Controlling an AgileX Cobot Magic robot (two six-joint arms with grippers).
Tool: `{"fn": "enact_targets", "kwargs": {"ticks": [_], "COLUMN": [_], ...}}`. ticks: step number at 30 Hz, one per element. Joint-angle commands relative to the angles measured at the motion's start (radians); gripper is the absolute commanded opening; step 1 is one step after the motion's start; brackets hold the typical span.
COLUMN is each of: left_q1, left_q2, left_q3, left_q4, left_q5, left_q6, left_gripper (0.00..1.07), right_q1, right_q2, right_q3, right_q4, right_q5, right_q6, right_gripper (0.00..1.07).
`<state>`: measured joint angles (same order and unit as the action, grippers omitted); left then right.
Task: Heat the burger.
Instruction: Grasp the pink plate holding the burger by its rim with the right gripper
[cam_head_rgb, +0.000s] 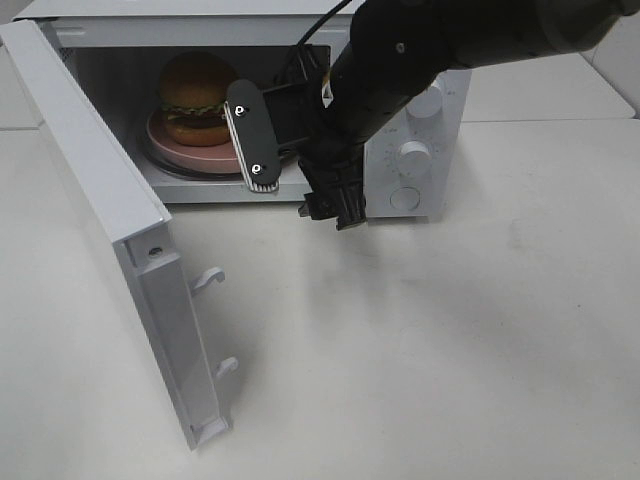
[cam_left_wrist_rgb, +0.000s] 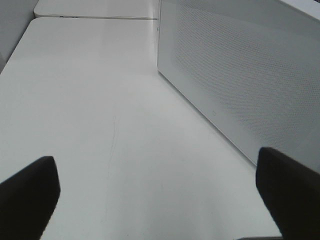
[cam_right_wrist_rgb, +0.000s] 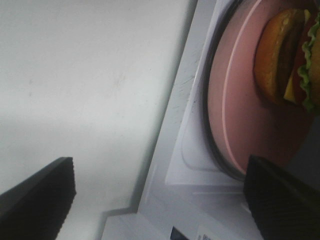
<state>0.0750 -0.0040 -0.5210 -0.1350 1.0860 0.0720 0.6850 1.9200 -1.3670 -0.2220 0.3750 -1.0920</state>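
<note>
The golden-bunned, lettuce-frilled burger (cam_head_rgb: 195, 95), probably light and soft, sits on a shallow pink round plate (cam_head_rgb: 190, 158) inside the open white microwave (cam_head_rgb: 432, 190), best lifted by the plate; the right gripper (cam_right_wrist_rgb: 157, 175) is wide open and empty.

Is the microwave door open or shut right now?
Open: the door swings wide, leaving the burger on its plate visible inside.
</note>
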Motion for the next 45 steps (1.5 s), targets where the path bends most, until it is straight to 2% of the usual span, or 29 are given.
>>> {"fn": "enact_targets", "kwargs": {"ticks": [1, 16, 18, 26, 28, 31, 33, 41, 45], "left_q1": [-0.001, -0.001, -0.001, -0.001, -0.001, -0.001, -0.001, -0.001, -0.001], "left_q2": [-0.007, -0.007, -0.007, -0.007, -0.007, -0.007, -0.007, -0.007, -0.007], "left_q3": [0.003, 0.003, 0.003, 0.003, 0.003, 0.003, 0.003, 0.003, 0.003], "left_q4": [-0.001, -0.001, -0.001, -0.001, -0.001, -0.001, -0.001, -0.001, -0.001], "left_q5": [-0.013, -0.013, -0.013, -0.013, -0.013, -0.013, -0.013, -0.013, -0.013], "left_q6": [0.0, 0.0, 0.0, 0.0, 0.0, 0.0, 0.0, 0.0, 0.0], "left_gripper": [1.0, 1.0, 1.0, 1.0, 1.0, 1.0, 1.0, 1.0, 1.0], "right_q1": [0.005, 0.005, 0.005, 0.005, 0.005, 0.005, 0.005, 0.003, -0.004], "right_q2": [0.047, 0.183, 0.231, 0.307, 0.348, 0.357, 0.397, 0.454, 0.5], "right_q3": [-0.056, -0.214, -0.271, -0.355, -0.417, -0.431, -0.494, -0.581, -0.662], "right_q4": [-0.005, -0.005, -0.004, -0.001, -0.001, -0.001, -0.001, -0.001, -0.001], "right_q5": [-0.016, -0.012, 0.009, 0.067, 0.098, 0.098, 0.11, 0.131, 0.137], "right_q6": [0.016, 0.05, 0.063, 0.068, 0.075, 0.08, 0.104, 0.109, 0.143], "right_gripper": [0.88, 0.87, 0.86, 0.85, 0.84, 0.84, 0.83, 0.81, 0.79]}}
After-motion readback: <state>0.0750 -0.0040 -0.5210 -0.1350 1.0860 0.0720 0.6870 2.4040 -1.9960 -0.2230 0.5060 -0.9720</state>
